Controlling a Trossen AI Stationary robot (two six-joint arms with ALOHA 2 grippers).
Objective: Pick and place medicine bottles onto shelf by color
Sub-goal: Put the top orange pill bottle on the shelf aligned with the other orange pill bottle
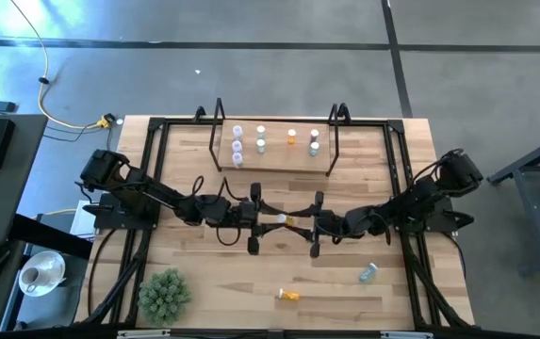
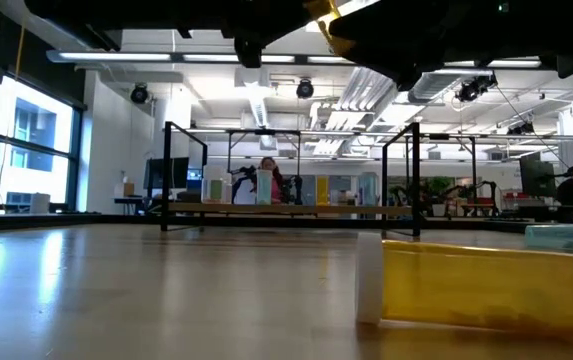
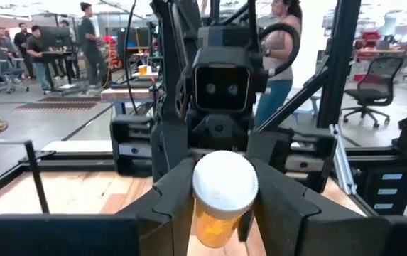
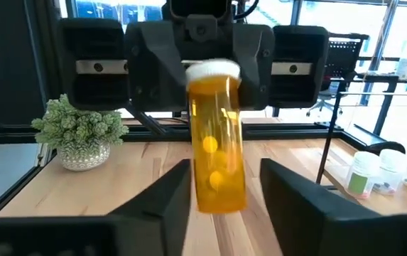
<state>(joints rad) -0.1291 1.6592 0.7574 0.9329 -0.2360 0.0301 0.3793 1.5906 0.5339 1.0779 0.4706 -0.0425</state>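
Note:
An orange medicine bottle point(image 1: 286, 222) with a white cap is held in the air over the table's middle, between my two grippers. My left gripper point(image 1: 256, 221) is shut on its cap end point(image 3: 224, 183). My right gripper point(image 1: 313, 224) is open, and its fingers point(image 4: 166, 203) stand on either side of the bottle's base point(image 4: 221, 195) with a small gap on each side. The shelf point(image 1: 274, 168) stands at the far middle and carries several bottles upright. An orange bottle point(image 1: 288, 295) and a teal bottle point(image 1: 368, 273) lie on their sides on the table. My left gripper pinches the orange bottle's white cap end point(image 3: 224, 183) between its two fingers point(image 3: 178, 203). The fingers come level from the table's left and lie along the bottle. The bottle is lifted clear of the table, and its base points toward the right gripper.
A green spiky plant ball point(image 1: 164, 294) in a pot stands at the near left. The lying orange bottle point(image 2: 466, 285) is close in front of the low camera. A black frame point(image 1: 152, 179) runs along the table's sides. People and desks show in the room beyond.

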